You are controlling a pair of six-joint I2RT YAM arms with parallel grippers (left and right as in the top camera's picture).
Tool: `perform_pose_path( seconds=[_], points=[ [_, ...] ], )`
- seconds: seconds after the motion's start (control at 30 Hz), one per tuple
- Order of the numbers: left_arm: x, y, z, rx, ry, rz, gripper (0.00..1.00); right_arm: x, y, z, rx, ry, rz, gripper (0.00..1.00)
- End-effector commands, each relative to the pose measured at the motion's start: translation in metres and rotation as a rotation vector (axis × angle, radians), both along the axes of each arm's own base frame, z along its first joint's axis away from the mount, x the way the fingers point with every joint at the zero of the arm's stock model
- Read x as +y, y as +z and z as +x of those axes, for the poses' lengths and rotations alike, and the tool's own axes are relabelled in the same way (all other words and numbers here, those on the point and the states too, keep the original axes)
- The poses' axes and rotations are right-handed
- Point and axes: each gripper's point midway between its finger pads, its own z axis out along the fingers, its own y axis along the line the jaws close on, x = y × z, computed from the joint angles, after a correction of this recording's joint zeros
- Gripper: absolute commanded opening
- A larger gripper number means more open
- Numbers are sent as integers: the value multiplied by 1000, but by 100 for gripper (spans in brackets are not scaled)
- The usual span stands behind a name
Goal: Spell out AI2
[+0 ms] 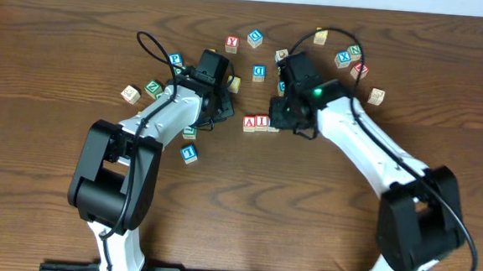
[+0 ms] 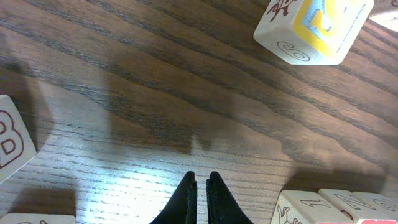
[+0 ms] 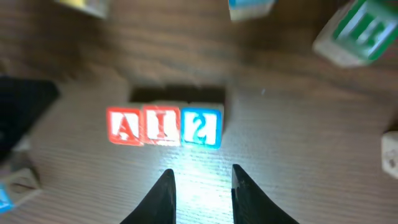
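Three white-faced cubes stand touching in a row on the table: red A (image 3: 125, 127), red I (image 3: 162, 126) and blue 2 (image 3: 202, 127). From overhead the A (image 1: 249, 122) and I (image 1: 262, 122) show, while the 2 is mostly covered by my right arm. My right gripper (image 3: 201, 177) hovers just in front of the 2 cube, open, with bare wood between its fingers. My left gripper (image 2: 201, 180) is shut on nothing, over bare table to the left of the row.
Loose cubes lie scattered at the back: a red Y (image 1: 232, 44), blue D (image 1: 255, 39), a cluster at the right (image 1: 351, 60). A blue-framed 1 cube (image 1: 189, 153) sits front left. A yellow-faced cube (image 2: 311, 28) and a B cube (image 2: 9, 140) flank the left gripper.
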Motion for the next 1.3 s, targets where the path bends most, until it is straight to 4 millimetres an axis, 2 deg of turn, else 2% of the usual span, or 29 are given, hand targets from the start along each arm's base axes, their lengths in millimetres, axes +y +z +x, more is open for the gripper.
perform_pose_path(
  seconds=[0.0,0.1,0.17,0.2,0.27,0.6,1.27],
  points=[
    [-2,-6,-5,17,0,-2,7,3,1,8,-31,9,13,23],
    [-2,-6,-5,15,0,-3,7,12,-2,17,-62,11,32,20],
    [0,-6,-4,19,19,-5,7,21,-7,22,-78,11,46,14],
    [4,-6,-4,21,38,-2,7,24,-9,25,-85,12,51,7],
    [15,-8,-3,29,101,24,7,30,-14,28,-95,14,58,1],
    [31,-9,0,29,190,56,7,42,-31,44,-128,2,81,1],
    [49,-9,5,33,275,48,8,42,-56,43,-92,3,61,1]
  ],
)
